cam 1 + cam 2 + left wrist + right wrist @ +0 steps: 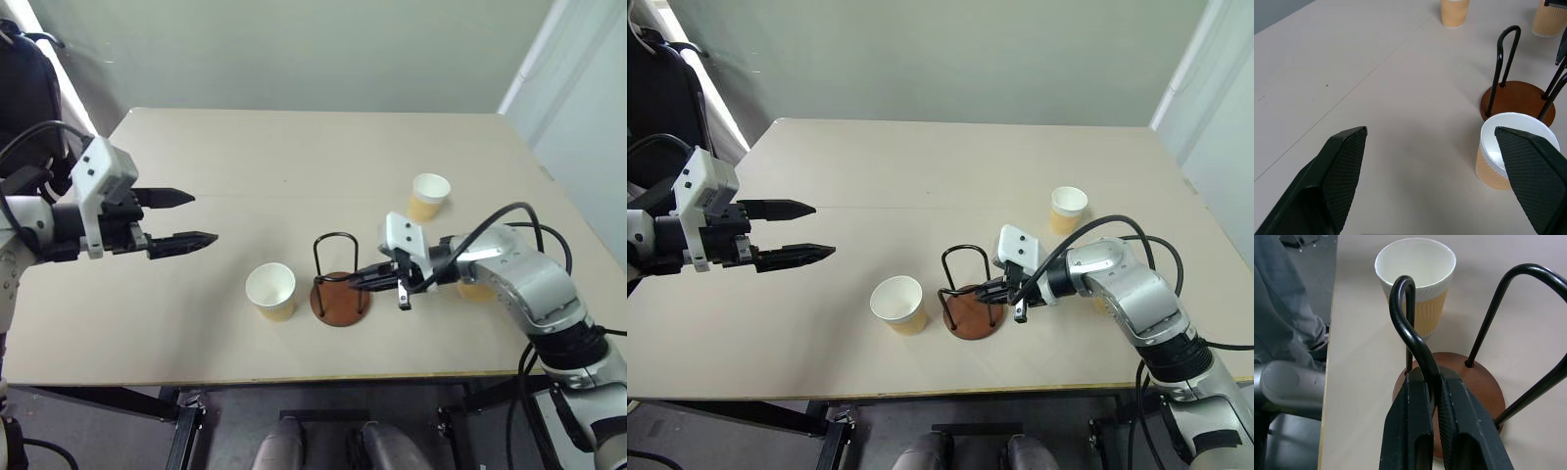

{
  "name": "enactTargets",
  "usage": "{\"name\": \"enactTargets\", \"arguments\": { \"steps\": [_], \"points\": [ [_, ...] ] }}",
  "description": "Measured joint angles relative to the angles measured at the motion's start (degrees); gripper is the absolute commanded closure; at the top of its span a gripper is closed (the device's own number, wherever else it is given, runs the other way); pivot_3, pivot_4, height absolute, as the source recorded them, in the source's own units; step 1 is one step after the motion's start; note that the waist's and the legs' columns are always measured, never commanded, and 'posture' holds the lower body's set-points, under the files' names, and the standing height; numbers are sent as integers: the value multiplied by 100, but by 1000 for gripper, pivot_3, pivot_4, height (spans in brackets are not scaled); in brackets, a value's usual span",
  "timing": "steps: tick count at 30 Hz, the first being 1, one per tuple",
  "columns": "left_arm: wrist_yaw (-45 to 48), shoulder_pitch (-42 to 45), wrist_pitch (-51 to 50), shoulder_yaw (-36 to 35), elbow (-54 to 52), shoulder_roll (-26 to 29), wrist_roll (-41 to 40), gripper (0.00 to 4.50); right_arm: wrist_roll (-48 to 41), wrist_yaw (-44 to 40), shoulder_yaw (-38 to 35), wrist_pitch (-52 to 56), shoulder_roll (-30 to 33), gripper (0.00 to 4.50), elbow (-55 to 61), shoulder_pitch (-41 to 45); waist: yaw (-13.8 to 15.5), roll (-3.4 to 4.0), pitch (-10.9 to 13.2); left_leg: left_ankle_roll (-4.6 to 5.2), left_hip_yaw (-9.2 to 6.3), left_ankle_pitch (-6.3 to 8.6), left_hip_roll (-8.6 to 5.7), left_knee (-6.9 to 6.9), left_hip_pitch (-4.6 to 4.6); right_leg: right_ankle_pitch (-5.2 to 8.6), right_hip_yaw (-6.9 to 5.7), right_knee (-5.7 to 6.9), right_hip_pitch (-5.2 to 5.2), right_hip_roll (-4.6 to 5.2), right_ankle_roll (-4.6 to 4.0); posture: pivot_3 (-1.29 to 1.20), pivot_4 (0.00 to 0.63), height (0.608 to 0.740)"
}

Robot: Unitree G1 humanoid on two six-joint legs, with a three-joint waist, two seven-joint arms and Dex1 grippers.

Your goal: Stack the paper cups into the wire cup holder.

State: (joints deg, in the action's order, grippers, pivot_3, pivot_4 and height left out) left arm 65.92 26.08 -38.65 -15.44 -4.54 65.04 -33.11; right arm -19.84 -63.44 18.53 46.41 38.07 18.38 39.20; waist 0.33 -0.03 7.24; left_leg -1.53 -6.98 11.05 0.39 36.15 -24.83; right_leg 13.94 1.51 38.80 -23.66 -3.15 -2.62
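Observation:
The wire cup holder (340,302) stands near the table's front edge, a reddish-brown disc with black wire loops, and holds no cup. My right gripper (1432,377) is shut on one of its wire loops, reaching in from the right (357,282). One paper cup (271,291) stands upright just left of the holder. A second paper cup (429,196) stands farther back on the right. A third paper cup (477,291) is mostly hidden behind my right arm. My left gripper (203,217) hovers open over the table's left side, pointing toward the near cup (1508,152).
The beige table (294,157) ends just in front of the holder, at its front edge (294,377). A dark chair or bag (24,88) stands past the far left corner. A pale wall and door lie behind and to the right.

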Motion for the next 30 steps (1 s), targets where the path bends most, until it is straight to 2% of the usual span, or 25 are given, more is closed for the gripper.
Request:
{"name": "enactTargets", "arguments": {
  "steps": [2, 9, 10, 12, 13, 18, 21, 23, 25, 27, 30],
  "points": [
    [2, 3, 7, 0, 2, 0, 17, 0, 16, 0, 40, -42, 28, 3780, 8, -37, 1, 0, 0, 1, 0, 0, 0, 0, 5, 1, 0, 0, 6, 0, 1, 0, 150, 740],
    [31, 122, 13, 43, 39, 0, 90, 0, 38, -53, 75, -126, 174, 1161, 8, -71, 4, 0, 0, 2, -1, 2, -1, 0, 10, 3, 0, -2, 14, 0, 4, 0, 150, 740],
    [34, 152, 16, 52, 51, 0, 95, 0, 37, -74, 75, -138, 209, 952, 9, -71, 5, -1, 0, 3, 0, 2, -1, 0, 12, 3, 0, -2, 15, 0, 4, 0, 150, 740],
    [45, 213, 35, 82, 85, -1, 109, 0, 36, -156, 74, -191, 345, 233, 9, -61, 6, -1, 0, 4, 0, 2, -1, 0, 13, 3, 1, -4, 18, 0, 5, 0, 150, 740],
    [63, 267, 61, 120, 123, -4, 111, 0, 32, -234, 74, -236, 451, 52, 12, -47, 7, -1, 0, 4, -1, 2, -1, 0, 13, 4, 0, -4, 19, 0, 6, 0, 150, 740],
    [262, 586, 106, 238, 245, -9, 72, 0, -175, -656, -162, -290, 917, 52, 10, 277, 15, -3, 3, 5, 0, 3, -2, 0, 11, 5, 2, -6, 19, 0, 9, 0, 150, 740],
    [475, 760, 60, 249, 240, 5, -84, 0, -544, -860, -754, -165, 1247, 52, -13, 784, 23, -4, 3, 8, 1, 4, -3, -1, 9, 9, 3, -12, 20, -1, 14, 0, 150, 740],
    [732, 737, -71, 255, 115, 68, -277, 0, -694, -960, -1245, -77, 1727, 52, -87, 982, 35, -6, 1, 12, 0, 7, -3, -3, 2, 13, 3, -24, 22, -1, 19, 0, 150, 740],
    [978, 544, -131, 276, -222, 162, -414, 0, -670, -1072, -1598, -96, 2410, 52, -143, 697, 88, -11, -1, 16, -4, 10, -6, -4, -10, 17, 3, -47, 25, 0, 27, 0, 150, 740],
    [1094, 196, -120, 329, -530, 162, -425, 0, -513, -1168, -1855, -139, 3064, 52, -240, -8, 140, -12, -3, 17, -5, 21, -8, -1, 0, 23, 5, -74, 55, 1, 37, 0, 150, 740],
    [1076, -101, -30, 451, -765, -55, -396, 0, -299, -1171, -1884, -329, 3363, 52, -266, -838, 137, -10, 0, 27, 4, 36, -10, 12, -8, 18, 9, -75, 51, 1, 45, 0, 150, 740]
  ]
}}
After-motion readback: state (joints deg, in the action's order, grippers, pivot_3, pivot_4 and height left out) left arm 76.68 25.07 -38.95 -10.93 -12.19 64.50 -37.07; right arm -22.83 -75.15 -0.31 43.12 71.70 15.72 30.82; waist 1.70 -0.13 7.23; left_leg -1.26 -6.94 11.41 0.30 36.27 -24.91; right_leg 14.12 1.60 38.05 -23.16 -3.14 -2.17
